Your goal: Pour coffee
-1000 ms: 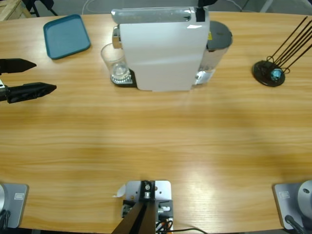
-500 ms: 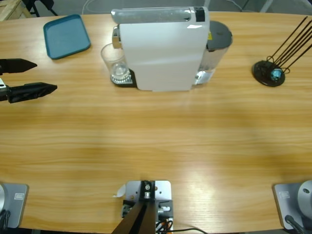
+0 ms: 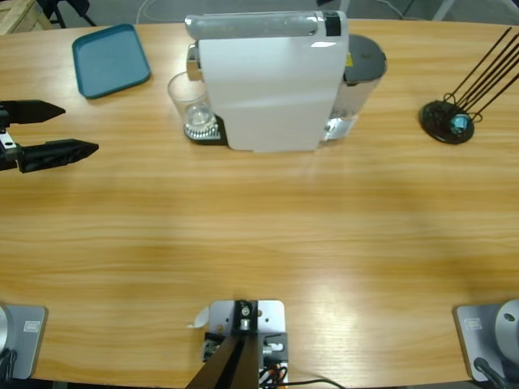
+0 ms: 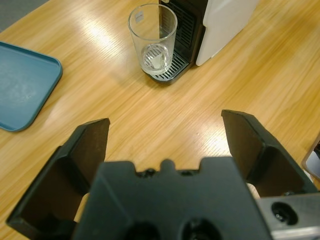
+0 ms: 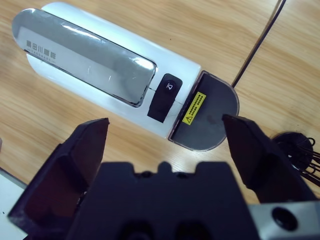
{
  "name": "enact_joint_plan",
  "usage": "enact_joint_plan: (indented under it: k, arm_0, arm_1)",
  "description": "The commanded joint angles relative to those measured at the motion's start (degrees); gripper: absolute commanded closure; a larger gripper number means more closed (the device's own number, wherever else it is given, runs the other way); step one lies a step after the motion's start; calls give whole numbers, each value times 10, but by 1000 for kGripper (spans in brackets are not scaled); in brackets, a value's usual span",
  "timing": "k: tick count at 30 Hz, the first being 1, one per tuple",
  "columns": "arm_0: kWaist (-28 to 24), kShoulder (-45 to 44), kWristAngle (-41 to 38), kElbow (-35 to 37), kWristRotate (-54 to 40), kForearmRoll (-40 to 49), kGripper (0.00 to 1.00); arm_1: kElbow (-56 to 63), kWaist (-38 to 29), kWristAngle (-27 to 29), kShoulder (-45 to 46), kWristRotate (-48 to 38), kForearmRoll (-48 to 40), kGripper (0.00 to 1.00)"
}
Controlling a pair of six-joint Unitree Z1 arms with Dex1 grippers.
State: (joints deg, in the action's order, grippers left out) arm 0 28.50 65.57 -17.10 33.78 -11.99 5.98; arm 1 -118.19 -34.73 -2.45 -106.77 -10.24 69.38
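A white coffee machine point(image 3: 268, 89) stands at the back middle of the table. A clear glass point(image 3: 188, 101) stands on its black drip tray point(image 3: 212, 134), under the spout. The glass point(image 4: 152, 45) looks clear and no coffee shows in it. My left gripper point(image 3: 79, 128) hovers open at the table's left edge, pointing at the glass and well short of it. In its own view the left gripper point(image 4: 165, 122) holds nothing. My right gripper point(image 5: 166, 122) is open above the machine's top point(image 5: 85, 50), over the black button point(image 5: 165, 95), and is outside the high view.
A teal tray point(image 3: 109, 58) lies at the back left, also seen as the tray point(image 4: 20, 90) beside the glass. A black stand with thin rods point(image 3: 448, 121) sits at the back right. The machine's grey tank lid point(image 5: 207, 117) is to the right of the button.
My left gripper has hardly moved. The black part that showed above the machine's top edge has left the high view.
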Motion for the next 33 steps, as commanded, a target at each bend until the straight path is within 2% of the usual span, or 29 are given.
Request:
enact_joint_plan:
  k: [1,33]
  arm_0:
    - [6,19,-1,-21,-4,-10,32]
    - [16,15,8,-41,-4,-36,32]
  arm_1:
    - [-4,1,-9,-8,-7,12,0]
    - [-12,1,-4,-14,-7,32,0]
